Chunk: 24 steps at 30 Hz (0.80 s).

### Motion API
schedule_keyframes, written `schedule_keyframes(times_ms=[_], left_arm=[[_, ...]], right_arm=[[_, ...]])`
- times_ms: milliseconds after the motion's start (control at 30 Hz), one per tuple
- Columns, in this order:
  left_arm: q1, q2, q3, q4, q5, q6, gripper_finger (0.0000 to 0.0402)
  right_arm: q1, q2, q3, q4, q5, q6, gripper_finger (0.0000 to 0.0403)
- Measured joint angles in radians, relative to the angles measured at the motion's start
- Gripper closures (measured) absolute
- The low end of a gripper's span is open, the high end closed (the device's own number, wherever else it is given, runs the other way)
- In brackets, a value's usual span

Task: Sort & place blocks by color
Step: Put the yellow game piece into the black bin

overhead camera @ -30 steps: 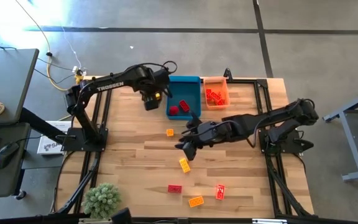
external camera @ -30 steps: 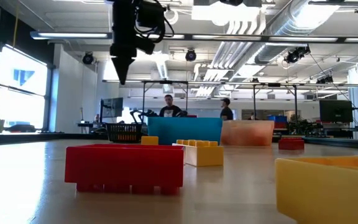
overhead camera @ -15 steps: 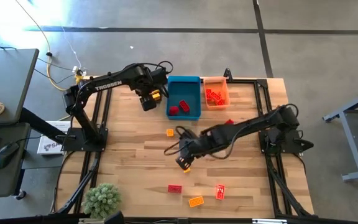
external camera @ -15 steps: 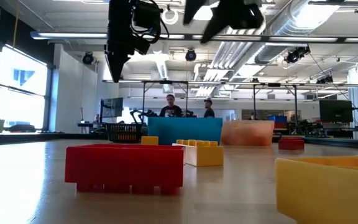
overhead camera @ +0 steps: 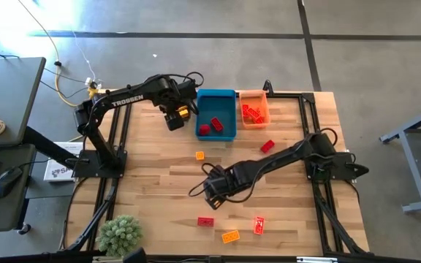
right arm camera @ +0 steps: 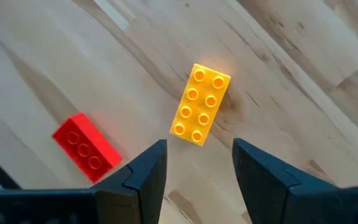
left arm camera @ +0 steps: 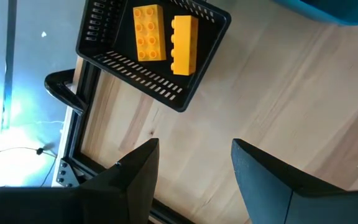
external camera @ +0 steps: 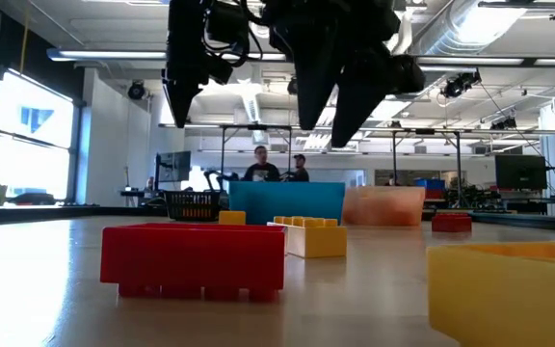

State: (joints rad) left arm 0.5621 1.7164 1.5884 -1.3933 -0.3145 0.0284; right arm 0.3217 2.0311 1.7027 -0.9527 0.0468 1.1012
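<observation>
The right gripper (right arm camera: 194,163) hangs open and empty over a yellow block (right arm camera: 201,104) — probably best to straighten onto its long sides before descending, clear of the red block (right arm camera: 86,147).

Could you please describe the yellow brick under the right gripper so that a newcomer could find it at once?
Start at the wooden table and follow the right gripper to its open fingers. The yellow brick lies flat just ahead of them, with eight studs in two rows. The red brick nearby differs in colour.
</observation>
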Motion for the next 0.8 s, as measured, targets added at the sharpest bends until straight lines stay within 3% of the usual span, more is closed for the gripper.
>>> schedule_keyframes(times_ms=[233,433,800], left_arm=[[0.0,0.0,0.0,0.001,-0.001,-0.001,0.0213],[0.0,0.0,0.0,0.002,-0.003,0.0,0.0213],[0.0,0.0,0.0,0.012,-0.003,0.0,0.0213]], right_arm=[[0.001,0.039,0.0,0.031,0.043,-0.002,0.023],[0.001,0.085,0.0,0.062,0.054,-0.006,0.0203],[-0.001,0.172,0.0,0.099,0.019,0.046,0.0176]])
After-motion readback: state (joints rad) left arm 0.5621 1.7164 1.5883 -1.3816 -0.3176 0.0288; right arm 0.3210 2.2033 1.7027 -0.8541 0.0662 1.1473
